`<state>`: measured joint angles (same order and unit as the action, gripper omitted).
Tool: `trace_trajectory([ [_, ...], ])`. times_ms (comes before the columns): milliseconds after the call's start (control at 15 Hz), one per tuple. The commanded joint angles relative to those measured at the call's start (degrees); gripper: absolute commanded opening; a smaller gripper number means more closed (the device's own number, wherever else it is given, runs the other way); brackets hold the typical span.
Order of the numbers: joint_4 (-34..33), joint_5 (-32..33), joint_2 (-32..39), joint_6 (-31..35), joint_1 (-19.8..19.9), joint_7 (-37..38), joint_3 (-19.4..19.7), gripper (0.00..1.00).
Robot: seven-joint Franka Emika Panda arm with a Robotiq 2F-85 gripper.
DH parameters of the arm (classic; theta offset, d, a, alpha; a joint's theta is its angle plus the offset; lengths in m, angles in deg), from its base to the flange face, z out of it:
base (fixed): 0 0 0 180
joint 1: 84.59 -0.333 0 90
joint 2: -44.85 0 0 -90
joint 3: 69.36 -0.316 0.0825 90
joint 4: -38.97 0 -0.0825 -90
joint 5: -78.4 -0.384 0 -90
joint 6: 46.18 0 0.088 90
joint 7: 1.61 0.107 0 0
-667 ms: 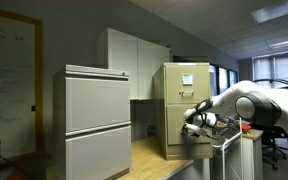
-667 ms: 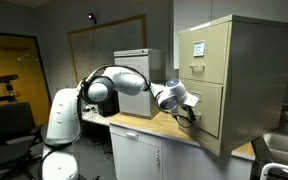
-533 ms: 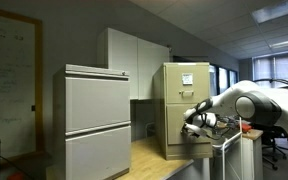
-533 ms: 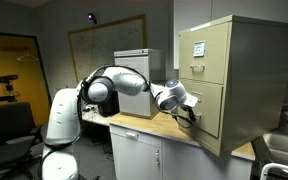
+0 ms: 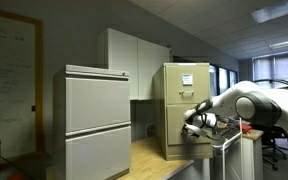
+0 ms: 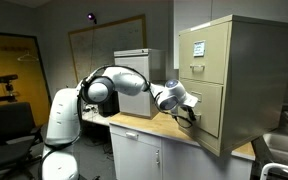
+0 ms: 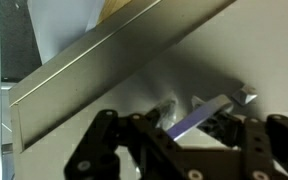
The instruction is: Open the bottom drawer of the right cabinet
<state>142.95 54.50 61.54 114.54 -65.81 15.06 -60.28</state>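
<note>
Two black jaws rise from the bottom of the wrist view, with the small silver handle (image 7: pixel 209 108) of the bottom drawer (image 7: pixel 259 55) lying between them; whether they actually pinch it cannot be told. In an exterior view the arm (image 6: pixel 114 85) reaches over the tabletop (image 6: pixel 144 124) to that drawer, low on the right cabinet (image 6: pixel 249 60) at frame right. Farther back stands a wide grey cabinet (image 6: pixel 134 62).

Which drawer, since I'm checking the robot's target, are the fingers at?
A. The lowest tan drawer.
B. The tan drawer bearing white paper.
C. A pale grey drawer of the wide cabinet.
A: in an exterior view the gripper is at the bottom drawer, and the wrist view shows the fingers flanking its silver handle.
</note>
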Motion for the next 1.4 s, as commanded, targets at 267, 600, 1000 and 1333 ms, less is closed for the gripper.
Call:
trace_trajectory([
  [267, 12.0, 0.1, -4.0, 8.5, -4.9, 8.7, 2.4, 0.11],
  [600, 19.5, -10.5, -8.4, 24.2, -2.1, 6.0, -9.6, 0.02],
  [1000, 20.6, -4.8, -11.6, 21.7, 14.9, 12.4, -23.3, 0.05],
  [1333, 17.5, -0.8, -14.8, 7.9, 20.1, 8.7, -23.1, 0.05],
])
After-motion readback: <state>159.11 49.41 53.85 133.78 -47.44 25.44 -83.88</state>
